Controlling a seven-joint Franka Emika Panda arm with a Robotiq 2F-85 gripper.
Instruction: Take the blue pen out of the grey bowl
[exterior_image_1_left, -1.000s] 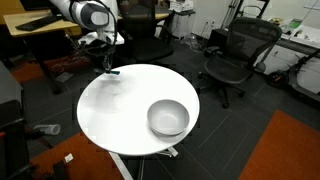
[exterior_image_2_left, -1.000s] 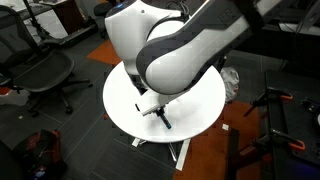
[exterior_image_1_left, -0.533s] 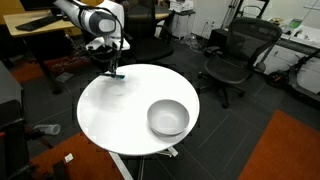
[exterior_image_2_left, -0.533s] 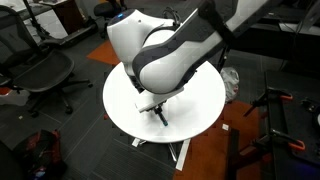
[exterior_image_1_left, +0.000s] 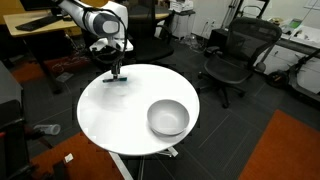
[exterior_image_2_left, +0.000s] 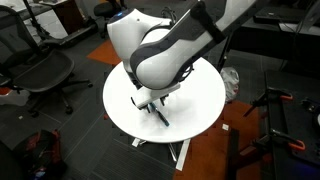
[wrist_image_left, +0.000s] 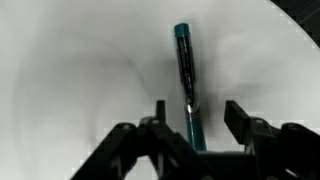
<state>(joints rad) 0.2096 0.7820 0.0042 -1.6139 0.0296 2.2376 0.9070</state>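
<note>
The blue pen (wrist_image_left: 184, 65) lies flat on the white table (exterior_image_1_left: 110, 115), outside the grey bowl (exterior_image_1_left: 168, 118). In the wrist view it runs lengthwise between my gripper's (wrist_image_left: 198, 112) spread fingers (wrist_image_left: 238, 118), nearer one finger, with a gap on each side. The gripper is open and holds nothing. In an exterior view the gripper (exterior_image_1_left: 117, 74) points down at the table's far edge, well away from the bowl, which looks empty. In the exterior view from the opposite side the arm (exterior_image_2_left: 165, 50) hides the bowl.
The round white table (exterior_image_2_left: 200, 100) stands on a single pedestal. Black office chairs (exterior_image_1_left: 232, 55) stand behind it, and a desk (exterior_image_1_left: 40, 25) is at the back. Orange floor mats lie beside the table.
The gripper came down to the table near its far edge and its jaws went from shut to open, leaving the pen on the table.
</note>
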